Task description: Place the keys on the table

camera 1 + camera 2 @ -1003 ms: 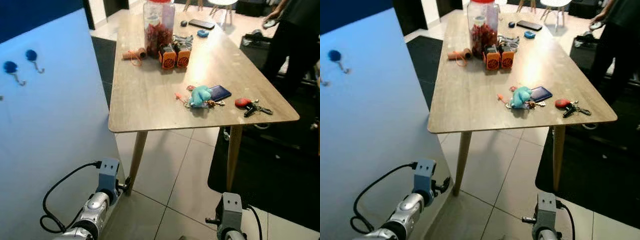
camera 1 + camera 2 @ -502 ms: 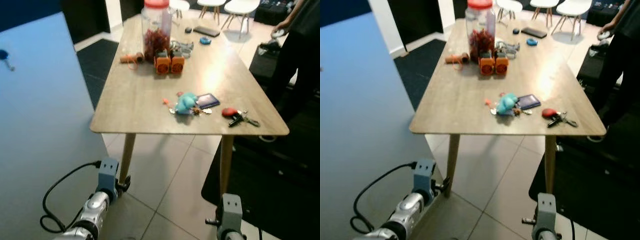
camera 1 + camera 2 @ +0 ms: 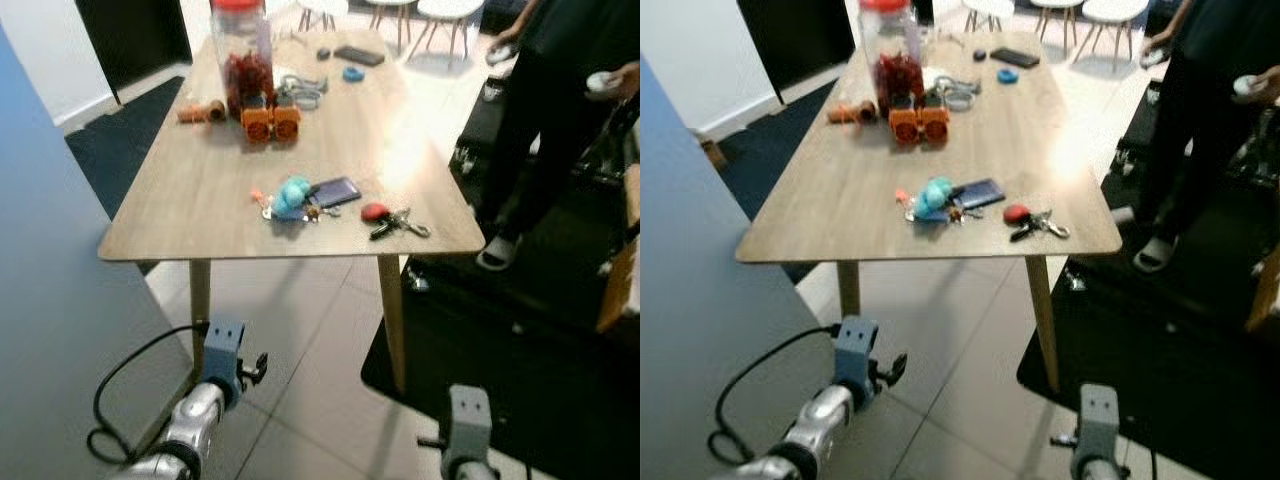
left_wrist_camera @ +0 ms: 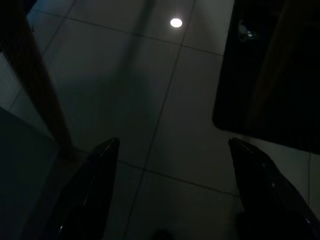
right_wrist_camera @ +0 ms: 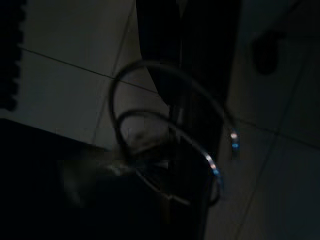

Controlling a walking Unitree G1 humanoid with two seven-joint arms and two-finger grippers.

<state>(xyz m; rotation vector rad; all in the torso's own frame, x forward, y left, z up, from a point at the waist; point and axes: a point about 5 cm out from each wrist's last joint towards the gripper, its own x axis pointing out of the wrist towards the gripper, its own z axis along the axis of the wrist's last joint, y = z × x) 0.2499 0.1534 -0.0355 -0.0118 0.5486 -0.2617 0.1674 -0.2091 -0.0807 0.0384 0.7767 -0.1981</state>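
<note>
Left tool (image 4: 170, 190) spread over floor, keys (image 3: 397, 218) lying flat on table (image 3: 200, 200)

A wooden table (image 3: 210, 190) with a smooth, slightly shiny top and wooden legs. Glossy pale floor tiles (image 3: 300, 350) beside a matt black mat (image 3: 520, 330). Metal keys (image 3: 398, 222) with a red plastic tag. A clear plastic jar (image 3: 240, 50), red lid.

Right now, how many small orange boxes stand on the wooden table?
2: the left orange box and right orange box stand side by side before the red-lidded clear jar. Others may be hidden.
</note>
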